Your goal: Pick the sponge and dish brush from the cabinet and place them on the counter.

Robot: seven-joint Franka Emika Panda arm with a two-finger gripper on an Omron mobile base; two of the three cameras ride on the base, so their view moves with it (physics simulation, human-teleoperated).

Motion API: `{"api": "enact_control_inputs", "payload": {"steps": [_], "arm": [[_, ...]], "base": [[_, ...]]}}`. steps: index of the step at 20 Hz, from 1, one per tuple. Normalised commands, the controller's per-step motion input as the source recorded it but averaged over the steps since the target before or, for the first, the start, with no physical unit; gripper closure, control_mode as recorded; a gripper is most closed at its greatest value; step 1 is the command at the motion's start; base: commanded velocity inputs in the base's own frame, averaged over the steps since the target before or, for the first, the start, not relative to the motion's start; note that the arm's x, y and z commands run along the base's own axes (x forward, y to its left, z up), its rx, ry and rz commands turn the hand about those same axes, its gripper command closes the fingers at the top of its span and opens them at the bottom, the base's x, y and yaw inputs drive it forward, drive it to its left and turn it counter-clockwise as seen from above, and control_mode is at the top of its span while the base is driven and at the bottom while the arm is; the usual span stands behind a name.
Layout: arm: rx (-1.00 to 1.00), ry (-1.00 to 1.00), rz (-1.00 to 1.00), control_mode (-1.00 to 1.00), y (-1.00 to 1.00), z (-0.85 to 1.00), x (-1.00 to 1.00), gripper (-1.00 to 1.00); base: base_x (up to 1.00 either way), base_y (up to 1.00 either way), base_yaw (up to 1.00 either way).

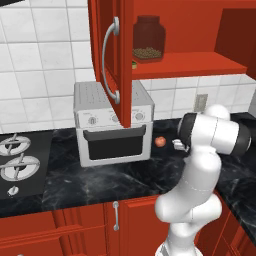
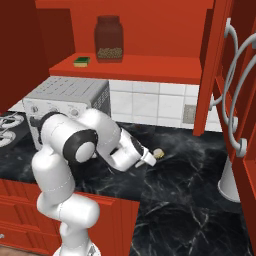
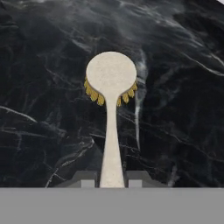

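**Brush held low over the black table**

The end effector (image 3: 112, 183) is pinched tight on the long pale handle of the cream dish brush with yellow bristles (image 3: 111, 78). In the hand view, the two dark fingertips (image 3: 85, 178) sit one on each side of the handle. The round brush head points away from the hand, with the yellow bristles peeking out under it. Below it is the shiny black marble table with thin white lines (image 3: 175, 109). I cannot tell if the brush touches the table.

In the right base view, the white arm bends down low, and the brush head (image 2: 158, 153) shows at the tip of the hand, close over the black table (image 2: 190, 190).

The small green and yellow sponge (image 2: 81, 61) lies on the red shelf inside the shiny red wall cabinet (image 2: 135, 67). It is near the left end of the shelf. Just beside it stands a dark glass jar with little brown bits in the bottom (image 2: 109, 39). The cabinet doors are open, and one has a long curved silver handle (image 1: 109, 60).

Under the cabinet, a silver toaster oven with a dark door (image 1: 114, 127) stands on the table. A small red apple (image 1: 160, 141) sits on the table to the right of it. A black stovetop with silver burners (image 1: 20, 162) is at the far left.
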Motion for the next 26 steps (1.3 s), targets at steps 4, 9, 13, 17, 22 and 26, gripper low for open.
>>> {"api": "enact_control_inputs", "payload": {"steps": [4, 9, 13, 17, 22, 26], "arm": [[0.00, -0.05, 0.00, -1.00, -0.10, -0.34, 0.19, 1.00], [0.00, -0.04, 0.00, -1.00, -0.08, -0.30, 0.20, 1.00], [0.00, 0.05, 0.00, -1.00, -0.04, -0.07, 0.17, -1.00], [0.00, 0.06, 0.00, -1.00, -0.11, 0.10, 0.01, -1.00], [0.01, 0.01, -0.02, -1.00, 0.02, 0.36, -0.09, -1.00], [0.00, 0.01, 0.00, -1.00, 0.08, 0.55, -0.12, -1.00]], "base": [[0.00, 0.00, 0.00], [0.00, 0.00, 0.00], [0.00, 0.00, 0.00], [0.00, 0.00, 0.00], [0.00, 0.00, 0.00], [0.00, 0.00, 0.00]]}}
